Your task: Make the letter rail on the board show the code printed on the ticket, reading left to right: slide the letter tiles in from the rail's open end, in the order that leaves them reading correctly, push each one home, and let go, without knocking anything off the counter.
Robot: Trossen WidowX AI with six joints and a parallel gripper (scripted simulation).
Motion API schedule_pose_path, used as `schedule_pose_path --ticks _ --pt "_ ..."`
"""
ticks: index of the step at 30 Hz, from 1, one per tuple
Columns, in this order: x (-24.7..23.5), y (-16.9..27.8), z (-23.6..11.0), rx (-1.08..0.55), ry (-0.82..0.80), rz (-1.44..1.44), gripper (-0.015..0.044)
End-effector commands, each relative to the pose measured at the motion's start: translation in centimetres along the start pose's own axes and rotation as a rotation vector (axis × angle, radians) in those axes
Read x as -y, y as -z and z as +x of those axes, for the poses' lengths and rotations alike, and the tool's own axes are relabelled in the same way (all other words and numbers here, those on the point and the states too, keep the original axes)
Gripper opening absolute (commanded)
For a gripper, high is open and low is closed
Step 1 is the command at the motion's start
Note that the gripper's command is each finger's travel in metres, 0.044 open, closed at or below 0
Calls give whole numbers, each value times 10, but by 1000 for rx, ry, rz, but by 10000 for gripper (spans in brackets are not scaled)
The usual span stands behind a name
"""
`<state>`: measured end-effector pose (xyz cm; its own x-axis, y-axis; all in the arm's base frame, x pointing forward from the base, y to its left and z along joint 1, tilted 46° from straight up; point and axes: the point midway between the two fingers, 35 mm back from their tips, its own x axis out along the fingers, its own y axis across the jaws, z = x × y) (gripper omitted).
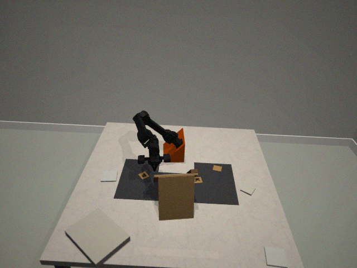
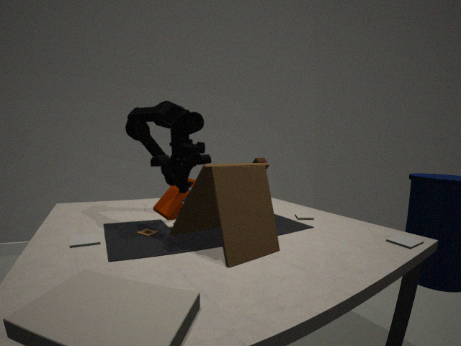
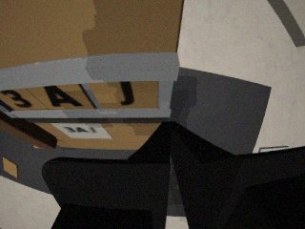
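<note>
The brown A-frame board (image 1: 175,197) (image 2: 242,208) stands on a dark mat (image 1: 129,187). In the wrist view its grey letter rail (image 3: 128,67) holds tiles reading 3 (image 3: 13,98), A (image 3: 60,97) and J (image 3: 128,93). The white ticket (image 3: 79,130) sits just below the rail, and its print reads 3AJ. A loose P tile (image 1: 143,175) (image 2: 147,232) lies on the mat left of the board. A K tile (image 1: 198,180) and a blank tan tile (image 1: 217,168) lie on the right. My gripper (image 1: 154,167) (image 2: 182,187) (image 3: 168,128) is shut and empty. It points down just behind the board's left end, above the mat near the P tile.
An orange wedge (image 1: 175,147) (image 2: 169,201) stands behind the gripper. A grey slab (image 1: 96,235) lies at the front left. Thin white plates lie at the left (image 1: 109,175), right (image 1: 247,190) and front right (image 1: 275,255). A blue barrel (image 2: 435,223) stands beyond the table.
</note>
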<state>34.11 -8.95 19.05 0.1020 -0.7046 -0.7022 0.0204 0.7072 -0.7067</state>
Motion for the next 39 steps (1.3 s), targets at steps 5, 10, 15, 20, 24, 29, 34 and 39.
schedule_pose_path --ticks 5,10,15,20,24,29,34,39 --pt "0 -1 1 -22 10 2 0" --pt "0 -2 3 -22 10 2 0" --pt "0 -4 5 -22 10 2 0" --pt "0 -5 7 -22 10 2 0" --pt "0 -7 9 -22 10 2 0" --pt "0 -8 11 -22 10 2 0" --pt "0 -10 12 -22 10 2 0" --pt "0 -11 14 -21 10 2 0"
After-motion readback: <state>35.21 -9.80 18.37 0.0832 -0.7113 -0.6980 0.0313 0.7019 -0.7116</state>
